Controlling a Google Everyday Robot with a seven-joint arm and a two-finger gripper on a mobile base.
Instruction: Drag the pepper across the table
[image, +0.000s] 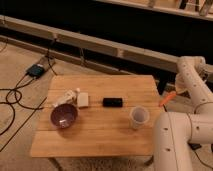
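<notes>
The table has a light wooden plank top and fills the middle of the view. A small orange elongated thing, which looks like the pepper, is at the table's right edge, about halfway along it. I cannot tell whether it rests on the table or is held above it. My gripper is at the end of the white arm, right beside this orange thing, off the table's right side.
On the table are a purple bowl, a white block, a toppled light bottle, a black flat object and a clear cup. Cables and a dark box lie on the floor at left. A dark wall runs behind.
</notes>
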